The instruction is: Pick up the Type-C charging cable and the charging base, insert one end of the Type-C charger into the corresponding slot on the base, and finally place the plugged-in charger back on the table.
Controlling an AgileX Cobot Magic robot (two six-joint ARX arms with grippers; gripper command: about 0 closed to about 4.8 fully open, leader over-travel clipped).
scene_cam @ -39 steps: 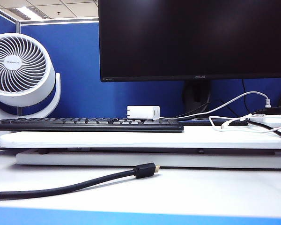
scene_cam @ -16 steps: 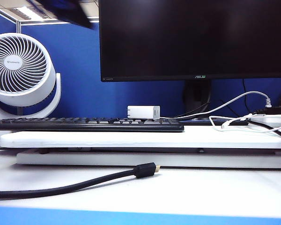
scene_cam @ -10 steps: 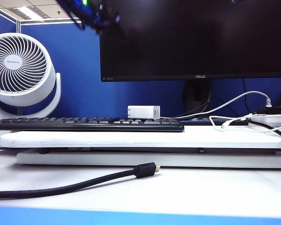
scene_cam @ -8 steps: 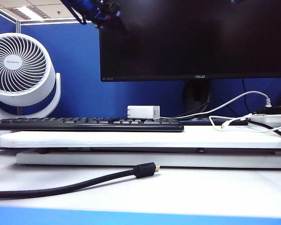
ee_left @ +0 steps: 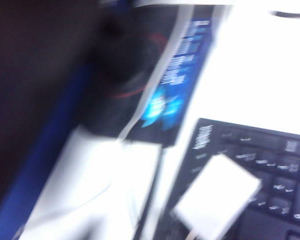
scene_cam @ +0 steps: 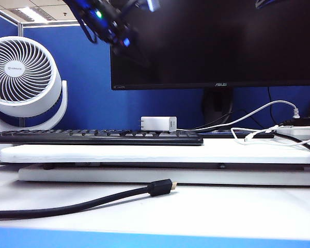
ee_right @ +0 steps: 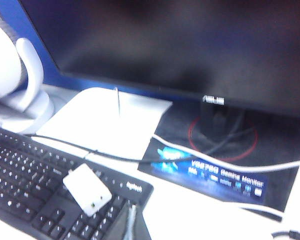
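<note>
The charging base, a small white block, lies on the far edge of the black keyboard; it also shows as the charging base and the charging base. The Type-C charging cable is a thin white cord looping on the riser at the right. My left gripper hangs high in front of the monitor's left edge, above and left of the base; it is too blurred to read its jaws. My right gripper is shut and empty, high in front of the monitor, well up and right of the base.
A large black monitor stands behind the keyboard, and a white fan stands at the far left. A thick black gold-tipped cable lies across the front of the table. An arched white cord and a power strip sit at the right.
My left arm has come in from the top left and swung rightward in front of the monitor. A sliver of the right arm now shows at the top right. The base and cables have not moved.
</note>
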